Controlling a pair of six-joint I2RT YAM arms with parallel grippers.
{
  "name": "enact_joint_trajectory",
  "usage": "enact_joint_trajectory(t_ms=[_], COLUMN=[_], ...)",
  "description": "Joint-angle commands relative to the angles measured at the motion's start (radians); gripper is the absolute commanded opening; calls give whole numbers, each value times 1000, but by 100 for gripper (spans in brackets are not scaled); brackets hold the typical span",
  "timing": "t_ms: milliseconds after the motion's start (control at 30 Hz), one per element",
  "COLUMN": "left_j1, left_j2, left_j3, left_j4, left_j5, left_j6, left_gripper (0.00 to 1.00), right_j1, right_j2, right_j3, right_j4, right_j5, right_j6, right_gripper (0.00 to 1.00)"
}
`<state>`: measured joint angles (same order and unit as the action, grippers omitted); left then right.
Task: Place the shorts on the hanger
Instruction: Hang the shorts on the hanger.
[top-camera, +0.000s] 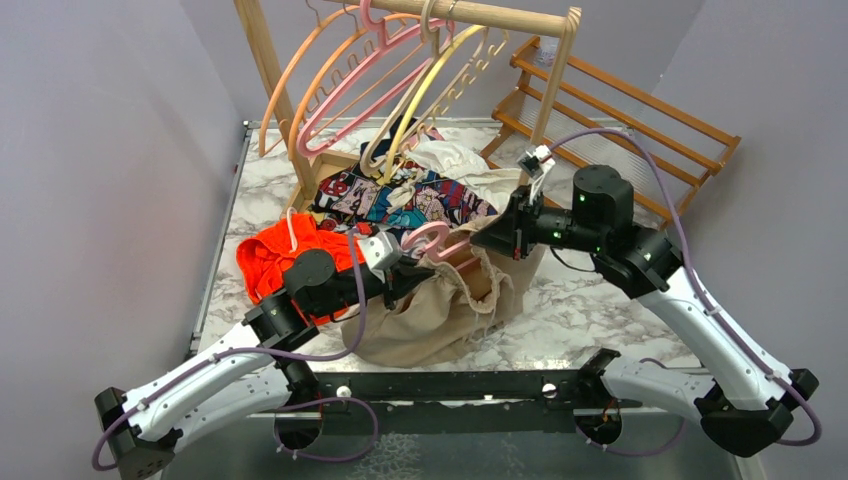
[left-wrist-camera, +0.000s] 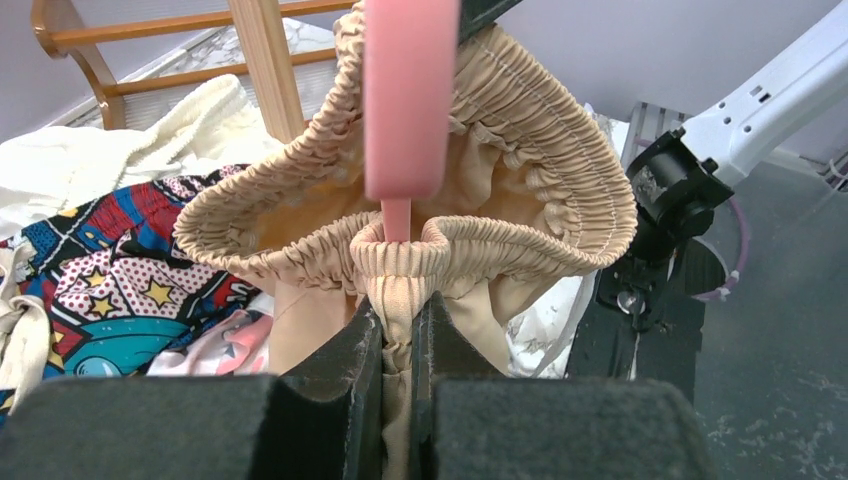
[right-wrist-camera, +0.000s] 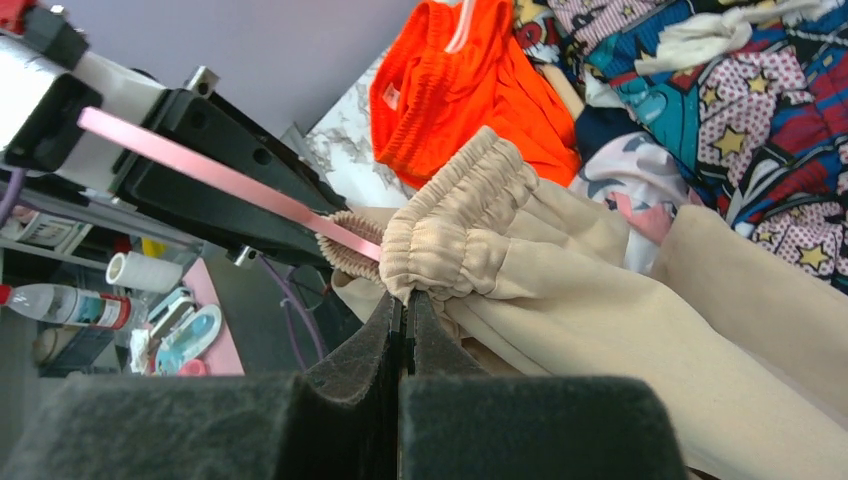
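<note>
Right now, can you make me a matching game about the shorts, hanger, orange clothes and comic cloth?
Things:
1 shorts
2 pink hanger
3 orange garment
4 comic-print cloth

Places and states:
A lying left of the shorts
B tip poked into a waistband
C lying just behind the shorts
D waistband gripped on two sides

Pairs: 1-D, 2-B, 3-A, 4-C

Top view: hanger (top-camera: 430, 238) shows its hook and part of its bar; the rest is buried inside the shorts (top-camera: 430, 310). Left wrist: hanger bar close, blurred, cut by the top edge. Right wrist: shorts' legs run off right and bottom edges.
</note>
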<state>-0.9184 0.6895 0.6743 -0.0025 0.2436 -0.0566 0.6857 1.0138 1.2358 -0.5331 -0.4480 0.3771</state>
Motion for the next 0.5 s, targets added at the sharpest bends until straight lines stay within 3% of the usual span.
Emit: enact_joint_trajectory(t_ms=[0, 133, 267, 467], left_j1=[-2, -3, -2, -2], left_j2=[-30, -29, 1, 29], left_j3=[22, 29, 46, 43], left_j4=[92, 95, 144, 183], left_j5=[-25, -33, -5, 8], left_j6=[-40, -40, -48, -77], left_gripper=[0, 0, 0, 0], right_j1=[3, 3, 3, 3], right_j2=[-41, -20, 10, 26], right_j3=[32, 81, 142, 57], right_j4=[63, 85, 283, 163], right_j5=[-83, -143, -306, -98], right_j6=[-4, 17, 154, 102], right_gripper=[1, 1, 1, 1])
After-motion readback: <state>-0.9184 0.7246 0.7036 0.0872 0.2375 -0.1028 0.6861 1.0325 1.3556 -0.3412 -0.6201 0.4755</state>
